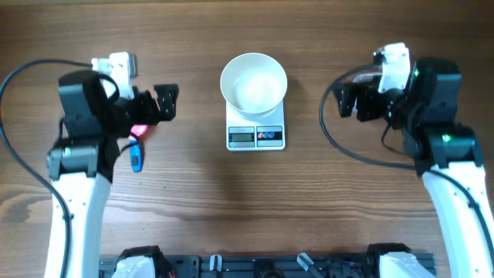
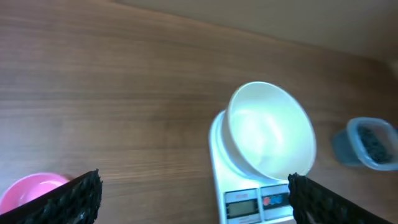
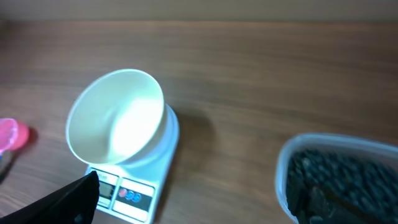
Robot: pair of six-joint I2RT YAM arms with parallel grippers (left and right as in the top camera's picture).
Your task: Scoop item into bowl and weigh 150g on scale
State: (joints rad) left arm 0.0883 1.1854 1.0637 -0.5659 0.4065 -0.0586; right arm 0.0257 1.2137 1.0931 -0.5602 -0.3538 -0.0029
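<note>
Overhead: straight down on brown wooden bench [image 1: 247, 201]. Wrist views: near, facing inward; share round white bowl [image 2: 270, 134] ahead of left hand [image 2: 199, 198], right hand [image 3: 193, 202].

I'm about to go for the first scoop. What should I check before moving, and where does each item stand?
1. Bowl seated on scale, empty: ok.
2. Left gripper open, holding nothing: ok.
3. Right gripper open, holding nothing: ok.
4. Tub holds black beads: ok.
5. Scoop in hand: not ok; pink scoop lies loose, ungripped.
6. Display zeroed: cannot tell, too blurred.
</note>
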